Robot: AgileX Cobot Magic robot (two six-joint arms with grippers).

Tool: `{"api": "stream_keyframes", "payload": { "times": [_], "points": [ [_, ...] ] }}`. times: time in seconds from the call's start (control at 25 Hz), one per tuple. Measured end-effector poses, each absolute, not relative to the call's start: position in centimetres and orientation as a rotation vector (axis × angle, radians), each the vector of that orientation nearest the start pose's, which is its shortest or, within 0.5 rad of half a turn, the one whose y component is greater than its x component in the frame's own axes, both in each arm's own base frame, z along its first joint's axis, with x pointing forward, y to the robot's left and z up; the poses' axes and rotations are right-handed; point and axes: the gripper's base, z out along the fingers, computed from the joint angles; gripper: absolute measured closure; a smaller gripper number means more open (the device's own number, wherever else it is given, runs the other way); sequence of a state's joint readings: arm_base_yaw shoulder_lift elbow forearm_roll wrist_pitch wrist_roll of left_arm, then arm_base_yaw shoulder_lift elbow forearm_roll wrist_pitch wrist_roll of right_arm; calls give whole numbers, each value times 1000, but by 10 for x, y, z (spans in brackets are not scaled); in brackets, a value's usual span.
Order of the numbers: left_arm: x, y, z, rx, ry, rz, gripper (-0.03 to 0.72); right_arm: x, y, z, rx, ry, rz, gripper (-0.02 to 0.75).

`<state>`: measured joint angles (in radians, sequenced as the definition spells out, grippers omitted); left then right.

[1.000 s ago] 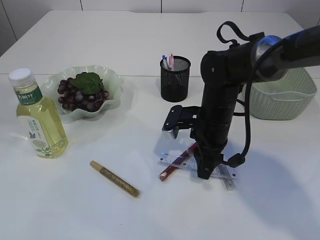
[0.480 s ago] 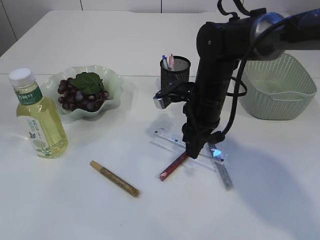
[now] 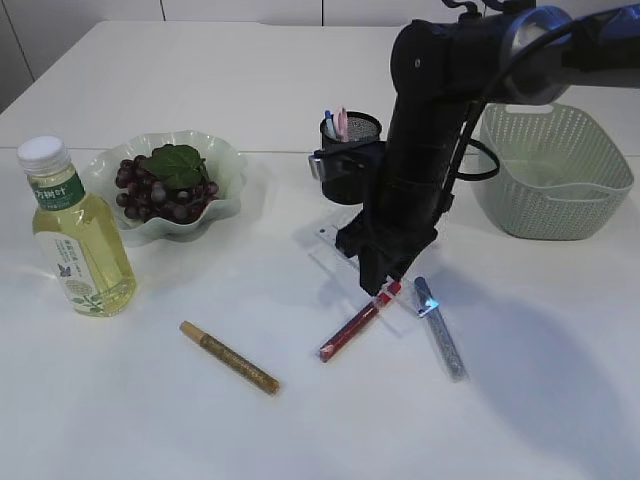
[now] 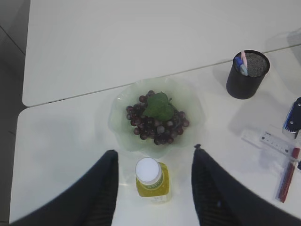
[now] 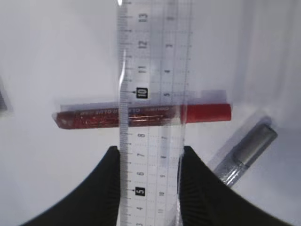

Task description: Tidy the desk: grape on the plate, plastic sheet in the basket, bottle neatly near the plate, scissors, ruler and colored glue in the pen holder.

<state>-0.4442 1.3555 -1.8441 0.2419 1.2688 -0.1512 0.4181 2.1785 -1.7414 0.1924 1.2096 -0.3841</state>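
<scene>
Right gripper (image 5: 149, 188) clamps its two dark fingers on the clear plastic ruler (image 5: 153, 94), apparently lifted above the red glitter glue tube (image 5: 141, 115) and the silver glue tube (image 5: 247, 153) on the white desk (image 3: 150, 420). Left gripper (image 4: 155, 188) hangs half open and empty over the capped yellow juice bottle (image 4: 150, 181).

clear glossy plastic ruler (image 5: 153, 94), black wire-mesh pen holder (image 3: 351, 158), pale woven-look plastic basket (image 3: 555, 170), smooth matt white table (image 3: 150, 420)
</scene>
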Motion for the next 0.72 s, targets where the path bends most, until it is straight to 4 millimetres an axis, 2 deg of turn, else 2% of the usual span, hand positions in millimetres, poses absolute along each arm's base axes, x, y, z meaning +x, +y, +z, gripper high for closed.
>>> {"api": "stream_keyframes", "payload": {
  "times": [0.24,0.32,0.48,0.72],
  "points": [
    [230,-86,506,286,2216,-24,316,393,192,178,-620,3090,280,465],
    [230,-86,506,286,2216,-24,316,393,192,178,-519,3116,265,465],
    [230,-86,506,286,2216,-24,316,394,191,178,-414,3136,246,465],
    [230,-86,506,286,2216,-24,316,392,189,182,-371,3115,238,465]
  ]
}}
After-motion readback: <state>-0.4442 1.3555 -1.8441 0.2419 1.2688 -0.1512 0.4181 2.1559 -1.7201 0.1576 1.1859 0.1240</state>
